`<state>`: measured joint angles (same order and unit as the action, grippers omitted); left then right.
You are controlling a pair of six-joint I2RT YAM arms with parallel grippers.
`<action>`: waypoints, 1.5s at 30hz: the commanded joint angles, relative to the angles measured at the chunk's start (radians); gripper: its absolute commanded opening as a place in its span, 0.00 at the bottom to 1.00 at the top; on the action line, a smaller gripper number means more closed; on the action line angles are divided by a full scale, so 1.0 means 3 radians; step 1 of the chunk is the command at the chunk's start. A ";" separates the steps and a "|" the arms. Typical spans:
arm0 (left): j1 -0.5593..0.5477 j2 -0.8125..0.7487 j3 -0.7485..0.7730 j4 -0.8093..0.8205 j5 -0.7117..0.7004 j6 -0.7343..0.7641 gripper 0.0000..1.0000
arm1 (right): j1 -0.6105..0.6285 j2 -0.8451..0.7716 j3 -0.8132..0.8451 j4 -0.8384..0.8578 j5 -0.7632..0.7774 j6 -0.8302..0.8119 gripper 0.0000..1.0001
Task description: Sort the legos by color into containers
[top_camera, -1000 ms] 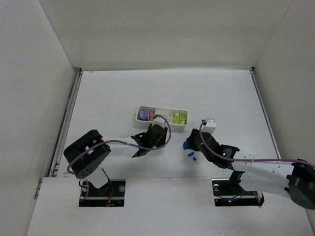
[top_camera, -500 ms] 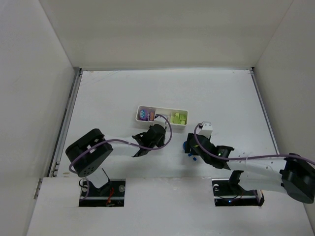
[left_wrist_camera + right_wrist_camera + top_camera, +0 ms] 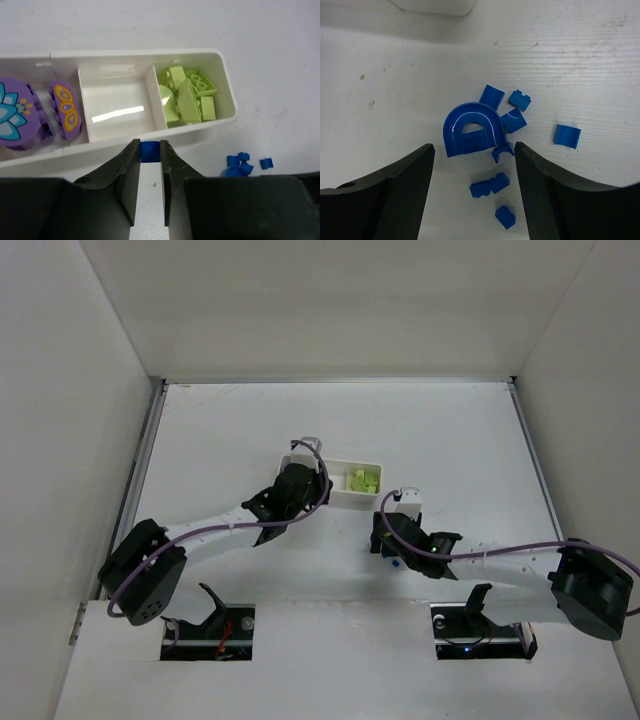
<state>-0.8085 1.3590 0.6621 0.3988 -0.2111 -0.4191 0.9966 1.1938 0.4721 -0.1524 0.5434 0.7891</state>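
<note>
Left gripper [image 3: 149,154] pinches a small blue brick [image 3: 149,149] at the white tray [image 3: 210,124]'s near wall; right gripper [image 3: 473,147] gapes wide over a blue arch [image 3: 465,131].

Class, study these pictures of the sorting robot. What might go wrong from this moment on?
The left gripper pinches a small blue brick right at the near wall of the tray; released here, it may bounce outside instead of into the empty middle compartment. The right gripper stands open over crowded blue pieces; closing could scatter the small ones.
</note>
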 commanded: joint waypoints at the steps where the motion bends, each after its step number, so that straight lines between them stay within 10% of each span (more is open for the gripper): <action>1: 0.0095 0.0224 0.0278 0.0046 0.0136 -0.0045 0.16 | 0.0020 0.0040 0.0150 0.0058 0.0014 -0.0043 0.71; 10: 0.0243 0.0925 0.0759 0.0046 0.0024 -0.0009 0.17 | -0.0027 0.0091 0.0150 0.0017 0.0019 -0.0048 0.62; 21: 0.0254 0.0880 0.0739 0.0072 -0.0119 0.0006 0.50 | -0.0021 0.0321 0.0308 -0.0064 0.0040 -0.0161 0.42; 28: 0.0218 0.0487 0.0432 0.0102 -0.0119 -0.0025 0.52 | -0.0027 0.0382 0.0364 -0.0065 0.0111 -0.0252 0.62; 45: 0.0223 -0.0071 -0.0059 0.0118 -0.0119 -0.0178 0.51 | -0.0073 0.0663 0.0564 -0.0070 0.0106 -0.0493 0.52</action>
<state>-0.7467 1.3857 0.6598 0.4049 -0.2386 -0.4557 0.9813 1.3884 0.5980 -0.1707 0.5529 0.6643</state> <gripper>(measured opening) 0.513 0.536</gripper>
